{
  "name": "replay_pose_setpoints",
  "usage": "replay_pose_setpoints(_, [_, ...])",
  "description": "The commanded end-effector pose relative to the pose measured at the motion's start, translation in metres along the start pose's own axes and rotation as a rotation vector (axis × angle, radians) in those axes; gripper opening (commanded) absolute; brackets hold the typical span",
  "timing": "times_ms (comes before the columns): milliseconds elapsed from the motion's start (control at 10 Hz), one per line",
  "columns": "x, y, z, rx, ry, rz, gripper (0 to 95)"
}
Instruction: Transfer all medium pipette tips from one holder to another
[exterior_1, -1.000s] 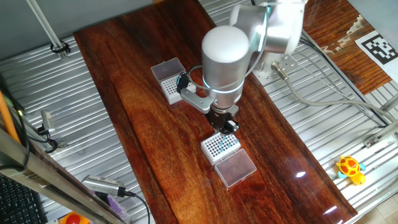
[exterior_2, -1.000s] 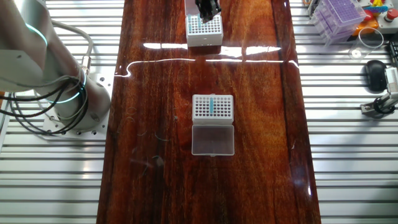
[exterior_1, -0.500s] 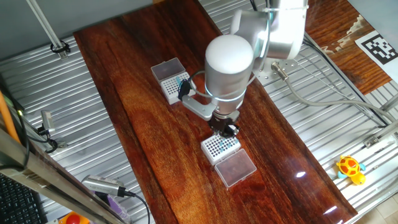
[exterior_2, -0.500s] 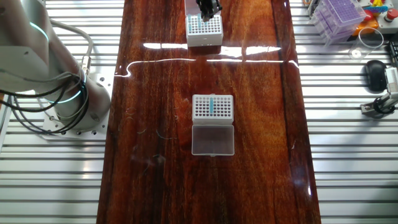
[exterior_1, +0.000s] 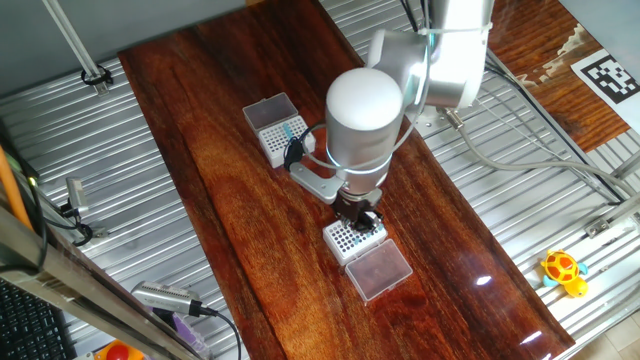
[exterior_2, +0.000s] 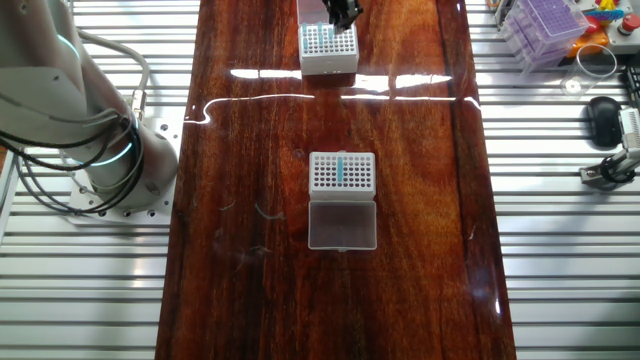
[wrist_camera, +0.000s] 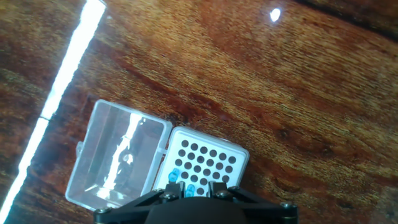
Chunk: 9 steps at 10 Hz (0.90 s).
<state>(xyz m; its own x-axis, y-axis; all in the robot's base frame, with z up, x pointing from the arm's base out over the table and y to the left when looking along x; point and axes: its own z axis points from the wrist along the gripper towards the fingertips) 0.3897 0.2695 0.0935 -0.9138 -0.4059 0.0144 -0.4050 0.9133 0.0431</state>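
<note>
My gripper (exterior_1: 357, 213) hangs low over the near white rack (exterior_1: 355, 238), at the top edge in the other fixed view (exterior_2: 343, 12). In the hand view its jaws (wrist_camera: 191, 188) stand slightly open over a teal medium pipette tip (wrist_camera: 189, 186) in the rack's (wrist_camera: 208, 163) hole grid. One more teal tip (wrist_camera: 176, 174) sits in a hole beside it. The second white rack (exterior_2: 342, 172) at mid-table holds a column of teal tips (exterior_2: 341, 170); it also shows in the first fixed view (exterior_1: 280, 135).
Each rack has a clear lid lying open beside it: (wrist_camera: 118, 162) by the near rack, (exterior_2: 342, 226) by the mid-table rack. The arm's base (exterior_2: 110, 160) stands left of the wooden board. Purple tip boxes (exterior_2: 545, 25) sit at the far right.
The gripper has come down closer to the near rack and shifted slightly over it. The racks and lids have not moved.
</note>
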Motion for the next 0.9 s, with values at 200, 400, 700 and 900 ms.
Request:
replay_pose_setpoints(200, [0.0016, 0.0019, 0.0014, -0.008, 0.003, -0.005, 19.0])
replay_pose_setpoints(400, [0.0043, 0.0041, 0.005, -0.008, 0.003, -0.009, 19.0])
replay_pose_setpoints(700, [0.0091, 0.0046, 0.0081, -0.008, 0.002, -0.02, 19.0])
replay_pose_setpoints(900, [0.0098, 0.0046, 0.0085, -0.007, 0.001, -0.021, 19.0])
